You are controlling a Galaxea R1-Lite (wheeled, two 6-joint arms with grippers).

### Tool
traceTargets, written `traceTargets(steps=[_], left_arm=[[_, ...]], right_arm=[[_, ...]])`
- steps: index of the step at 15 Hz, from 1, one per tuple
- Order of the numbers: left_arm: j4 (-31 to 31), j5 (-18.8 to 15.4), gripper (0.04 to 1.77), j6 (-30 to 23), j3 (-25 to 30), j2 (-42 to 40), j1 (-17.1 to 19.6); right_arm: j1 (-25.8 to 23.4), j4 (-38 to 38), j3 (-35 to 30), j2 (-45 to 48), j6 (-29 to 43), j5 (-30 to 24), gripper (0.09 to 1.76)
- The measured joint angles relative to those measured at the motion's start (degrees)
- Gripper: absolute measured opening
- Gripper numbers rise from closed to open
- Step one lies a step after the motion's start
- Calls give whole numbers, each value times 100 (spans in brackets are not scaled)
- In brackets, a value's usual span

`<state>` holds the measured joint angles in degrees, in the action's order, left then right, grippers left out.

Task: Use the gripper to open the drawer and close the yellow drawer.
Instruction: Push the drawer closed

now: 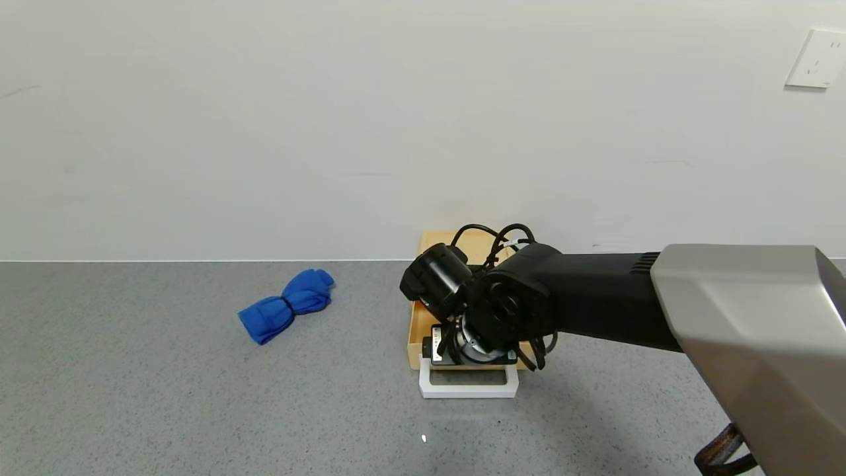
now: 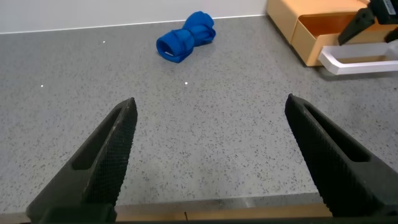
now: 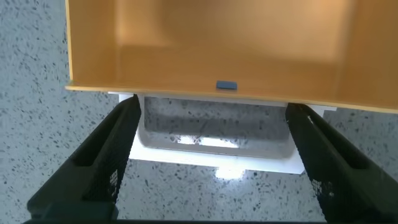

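Observation:
The pale-yellow drawer [image 1: 416,330] stands by the wall with its tray slid out towards me; the right wrist view shows the tray [image 3: 205,37] empty. Its white loop handle [image 1: 468,387] sticks out from the tray's front. My right gripper [image 1: 470,357] points down over the tray's front edge. In the right wrist view it [image 3: 214,104] is open, its fingers spread about as wide as the handle [image 3: 211,155] and holding nothing. My left gripper [image 2: 211,102] is open and empty, well above the table near its front edge, out of the head view.
A blue rolled cloth [image 1: 287,304] lies on the grey table to the left of the drawer, also in the left wrist view [image 2: 185,37]. A white wall with a socket plate [image 1: 816,58] stands right behind the drawer. The table's front edge [image 2: 217,208] is under the left gripper.

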<state>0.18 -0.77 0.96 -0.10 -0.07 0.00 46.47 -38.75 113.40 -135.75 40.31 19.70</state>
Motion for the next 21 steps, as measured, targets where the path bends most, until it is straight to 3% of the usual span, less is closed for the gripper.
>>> traceTargets(steps=[21], left_arm=[[0, 6, 172, 0, 0, 0, 0]], right_arm=[[-483, 1827, 7, -378, -1399, 196, 171]])
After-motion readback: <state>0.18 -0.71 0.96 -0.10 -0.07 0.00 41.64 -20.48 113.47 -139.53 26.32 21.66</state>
